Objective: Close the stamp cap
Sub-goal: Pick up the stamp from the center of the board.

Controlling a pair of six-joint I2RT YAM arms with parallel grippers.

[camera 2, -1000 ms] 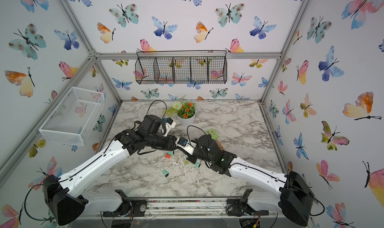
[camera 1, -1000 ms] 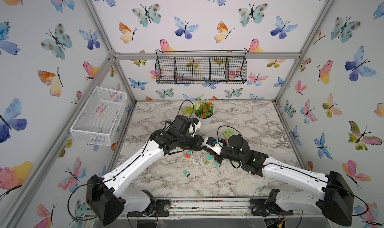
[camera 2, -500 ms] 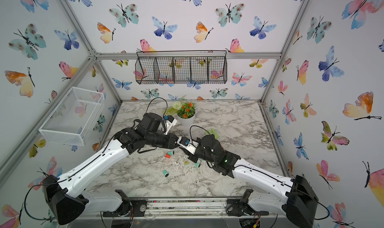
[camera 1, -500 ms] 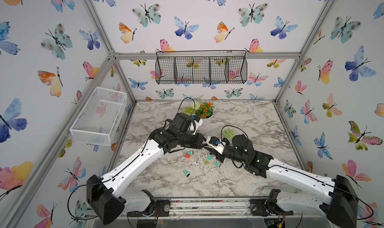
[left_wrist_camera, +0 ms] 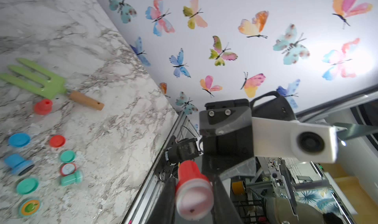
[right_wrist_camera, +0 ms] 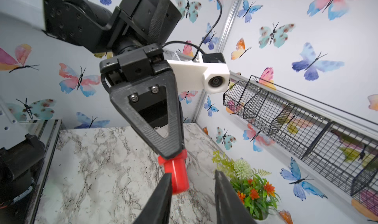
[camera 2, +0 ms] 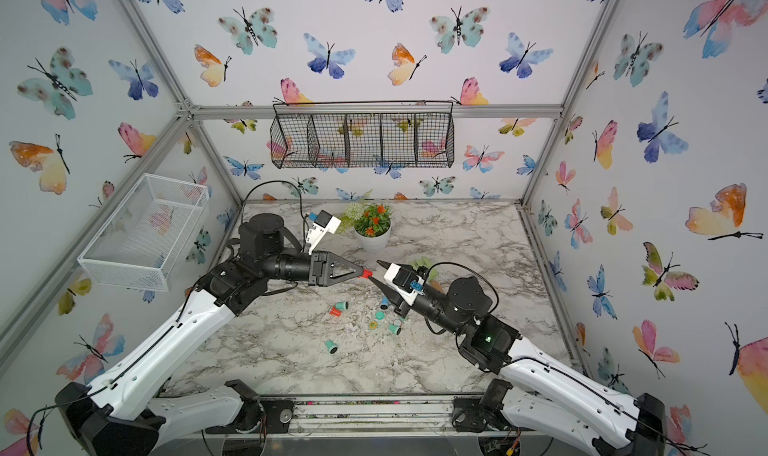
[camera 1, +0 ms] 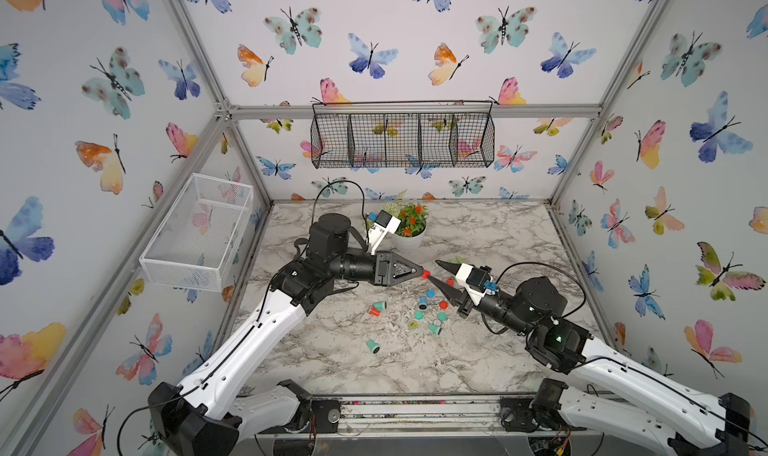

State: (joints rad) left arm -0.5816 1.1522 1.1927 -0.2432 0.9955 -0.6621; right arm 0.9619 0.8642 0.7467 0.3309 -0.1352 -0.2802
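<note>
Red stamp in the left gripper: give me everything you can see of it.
The red stamp is small, of glossy red plastic: a round handle widening to a flanged base. In the left wrist view its wide end looks pale pink; whether that is cap or pad I cannot tell. The left gripper is shut on the base and holds it above the marble table, handle toward the open right gripper. Contact there is unclear.

The marble surface (camera 1: 511, 241) holds a white flower pot (camera 1: 408, 241) at the back. A green fork (left_wrist_camera: 38, 80) with a wooden handle lies flat on it. Small red, blue and teal stamps (left_wrist_camera: 18, 164) and caps (left_wrist_camera: 57, 141) lie scattered in the middle. One teal stamp (camera 1: 372, 345) lies apart, nearer the front.
</note>
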